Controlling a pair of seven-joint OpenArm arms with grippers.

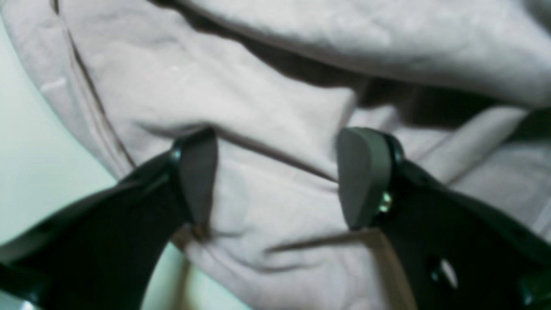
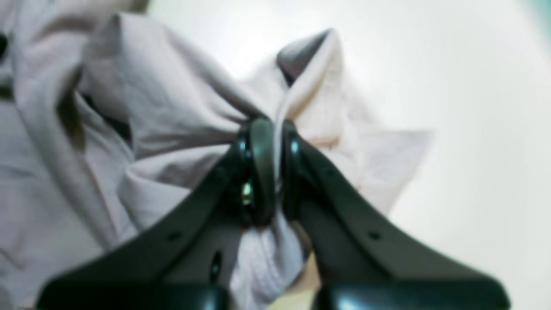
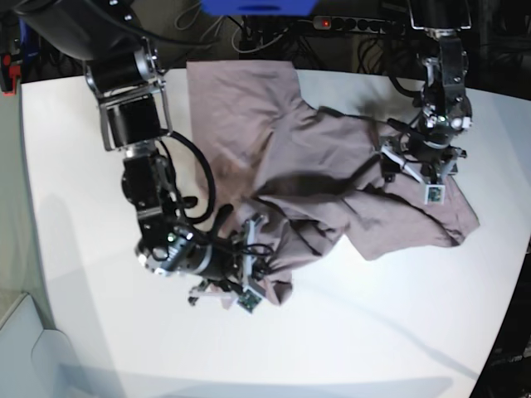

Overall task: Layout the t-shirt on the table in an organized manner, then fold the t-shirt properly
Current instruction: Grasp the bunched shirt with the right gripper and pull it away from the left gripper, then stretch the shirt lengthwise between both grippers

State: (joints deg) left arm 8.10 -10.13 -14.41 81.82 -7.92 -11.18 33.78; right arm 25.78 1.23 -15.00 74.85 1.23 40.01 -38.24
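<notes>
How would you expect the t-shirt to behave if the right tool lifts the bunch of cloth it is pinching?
Probably floppy: the t-shirt lies in soft folds and bunches into a peak where the right tool pinches it. It would likely drape and trail rather than rise as one piece. It looks thin, so probably light, and may drag across the table.

T-shirt [image 3: 274, 157] soft matt cloth; table [image 3: 75, 207] smooth matt white.
</notes>
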